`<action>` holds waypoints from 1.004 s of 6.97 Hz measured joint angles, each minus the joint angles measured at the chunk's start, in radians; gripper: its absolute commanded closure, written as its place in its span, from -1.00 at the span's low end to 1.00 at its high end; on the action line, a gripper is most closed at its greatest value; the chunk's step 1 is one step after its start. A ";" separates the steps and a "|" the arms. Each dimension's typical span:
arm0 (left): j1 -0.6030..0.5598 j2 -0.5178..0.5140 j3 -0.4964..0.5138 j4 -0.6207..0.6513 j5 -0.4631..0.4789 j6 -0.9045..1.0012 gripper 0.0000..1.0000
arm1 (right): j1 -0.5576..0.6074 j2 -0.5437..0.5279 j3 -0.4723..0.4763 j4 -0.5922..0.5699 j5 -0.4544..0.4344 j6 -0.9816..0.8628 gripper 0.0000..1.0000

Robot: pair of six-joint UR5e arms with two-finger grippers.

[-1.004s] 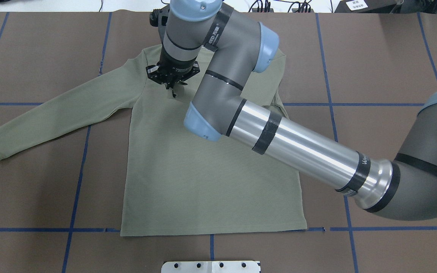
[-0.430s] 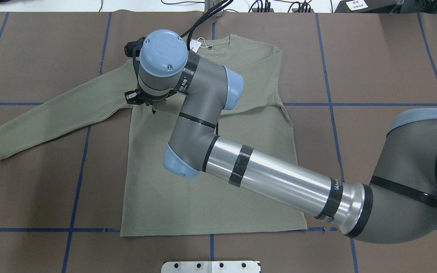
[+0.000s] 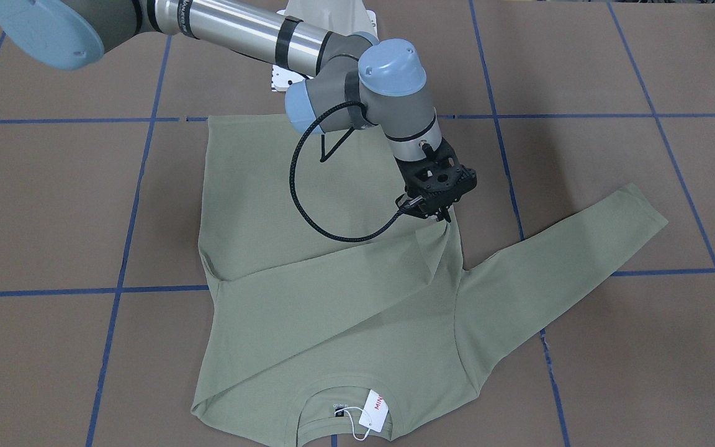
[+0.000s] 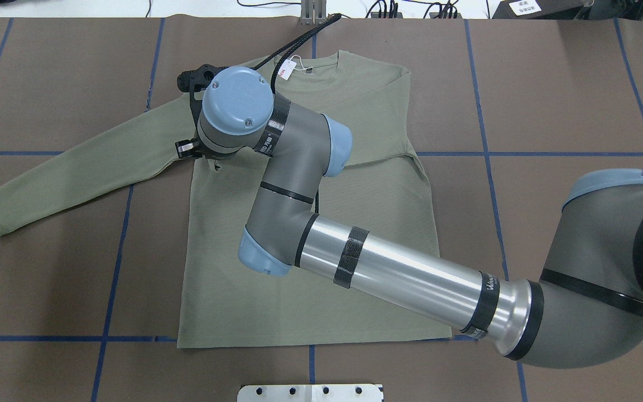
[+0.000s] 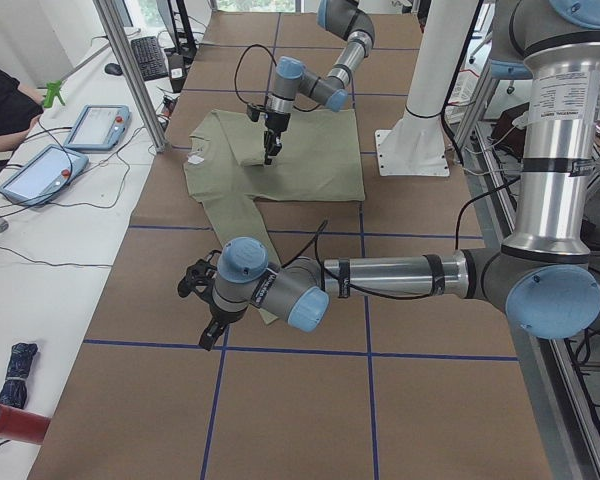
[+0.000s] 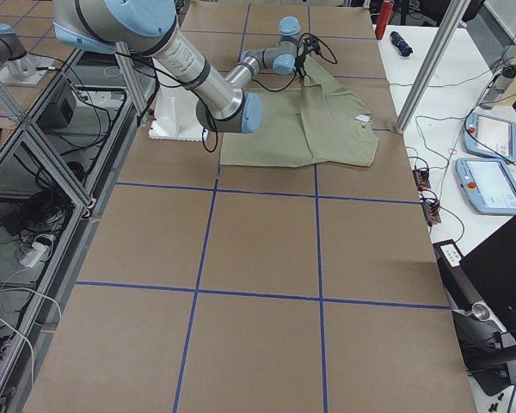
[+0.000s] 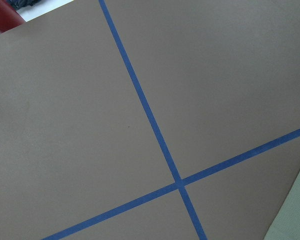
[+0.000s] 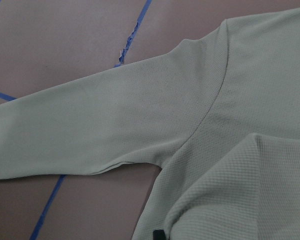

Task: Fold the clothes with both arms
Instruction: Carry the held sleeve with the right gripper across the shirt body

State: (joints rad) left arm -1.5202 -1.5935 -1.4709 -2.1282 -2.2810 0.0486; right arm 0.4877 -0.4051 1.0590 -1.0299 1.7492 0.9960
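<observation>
The sage-green long-sleeved shirt (image 4: pixel 232 301) lies flat on the brown table, its neck and white hang tag (image 4: pixel 286 68) at the far side. One sleeve (image 4: pixel 76 167) lies stretched out to the view's left. The other sleeve (image 3: pixel 332 279) is folded across the chest. My right gripper (image 3: pixel 440 216) is shut on that sleeve's end, near the armpit of the outstretched sleeve. In the overhead view the wrist hides it. My left gripper (image 5: pixel 208 325) shows only in the exterior left view, well above the table by the outstretched sleeve's end. I cannot tell whether it is open or shut.
Blue tape lines (image 4: pixel 115 251) divide the table cover. The white base pedestal (image 5: pixel 420 130) stands at the robot's side of the table. Teach pendants (image 5: pixel 95 125) and cables lie on the white side table. A red and dark object (image 5: pixel 10 420) lies near the corner.
My right arm has swung to the view's left and toward the robot, drawing the sleeve end across the chest. The neck and hang tag have come into sight.
</observation>
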 measured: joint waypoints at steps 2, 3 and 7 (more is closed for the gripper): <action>0.000 -0.020 0.014 0.000 0.000 -0.001 -1.00 | -0.024 0.020 -0.001 0.000 -0.033 0.004 -0.98; 0.000 -0.025 0.018 0.000 0.000 -0.007 -1.00 | -0.029 0.023 -0.002 -0.003 -0.043 0.018 -0.98; 0.076 -0.032 0.035 -0.150 0.008 -0.340 -1.00 | -0.009 0.023 0.062 -0.199 -0.020 0.097 -0.99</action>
State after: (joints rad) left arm -1.4446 -1.6258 -1.4362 -2.2785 -2.2728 -0.2917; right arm 0.4790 -0.3823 1.1207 -1.2294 1.7287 1.0935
